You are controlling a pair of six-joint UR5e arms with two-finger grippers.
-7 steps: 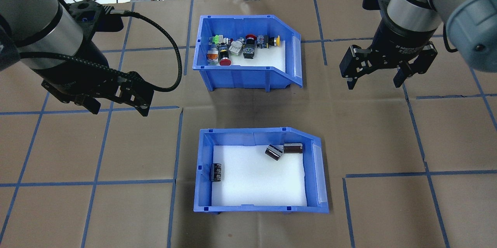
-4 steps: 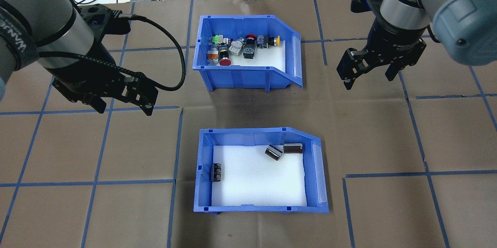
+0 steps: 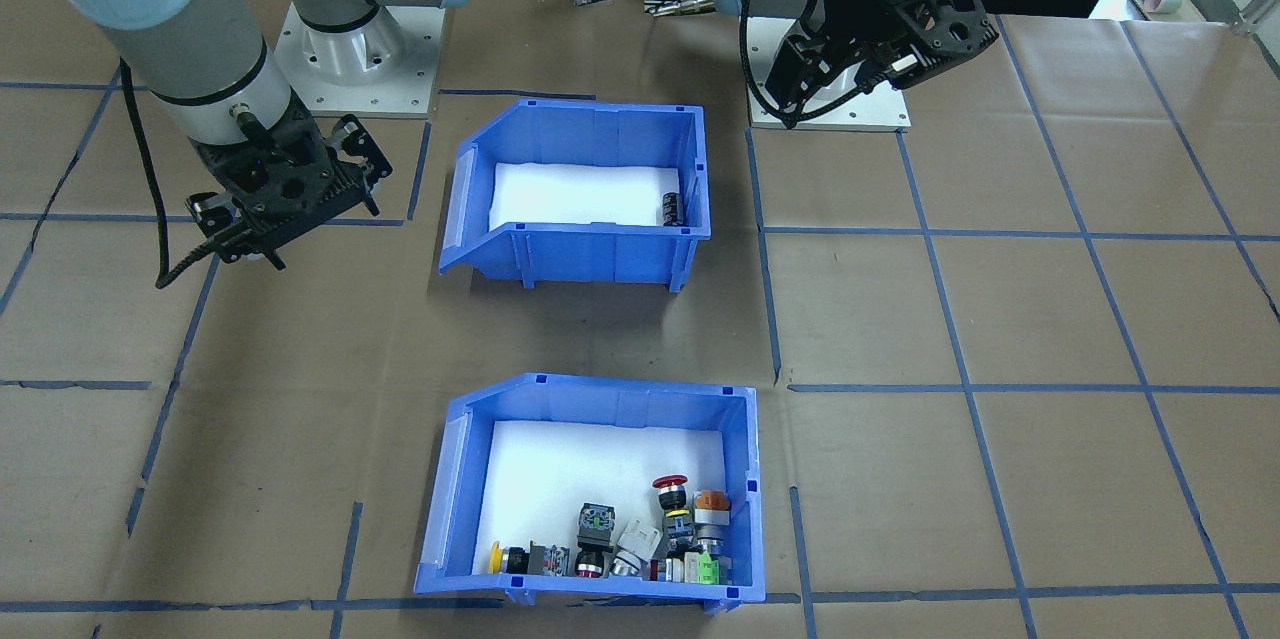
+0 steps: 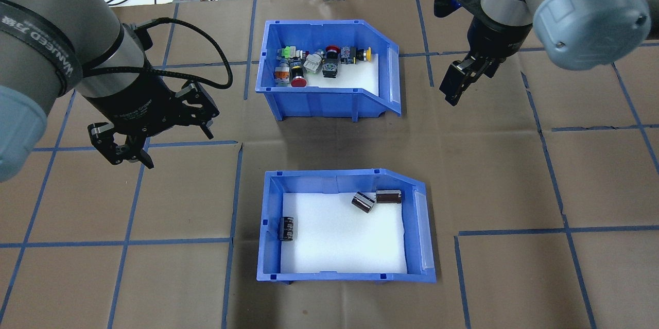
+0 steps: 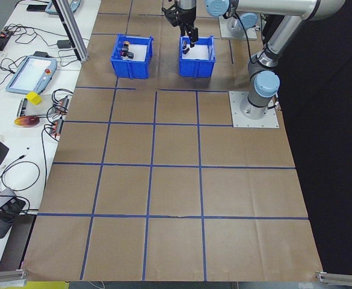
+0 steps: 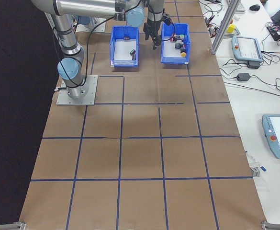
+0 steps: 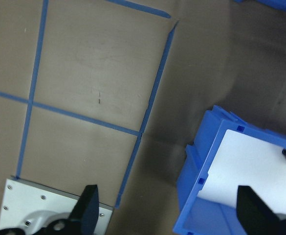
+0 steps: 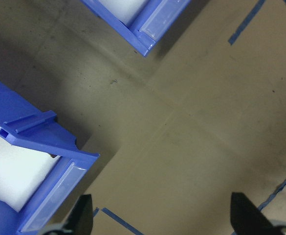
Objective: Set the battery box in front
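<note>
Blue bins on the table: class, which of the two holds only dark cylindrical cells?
The battery box, the bin nearer the robot's base, holds three dark cells on white foam; the switch bin beyond it holds colourful push-buttons.

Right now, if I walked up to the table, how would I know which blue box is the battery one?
On the brown paper-covered table marked with blue tape squares stand two matching blue plastic bins. Pick the blue plastic bin nearest the robot's base. Its white foam floor holds only three small dark cylinders, while the other blue plastic bin holds colourful push-buttons.
</note>
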